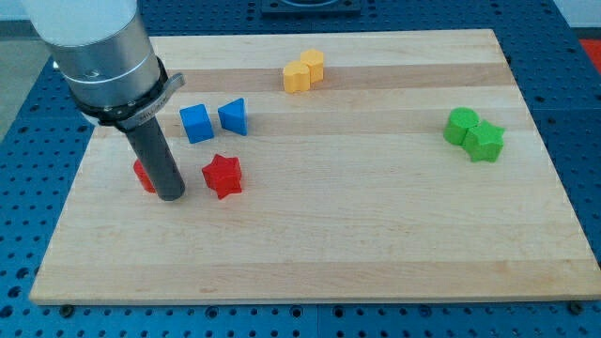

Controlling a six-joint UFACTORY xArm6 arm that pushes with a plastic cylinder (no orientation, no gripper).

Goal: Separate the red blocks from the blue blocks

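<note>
In the camera view, you're seeing my tip sitting on the counter near its left edge, wedged between the red star block and a second red block half hidden behind the rod. There are no fingers here, only the rod. The blue cube and blue triangular block are waiting just above, toward the top edge, too close to the reds.
</note>
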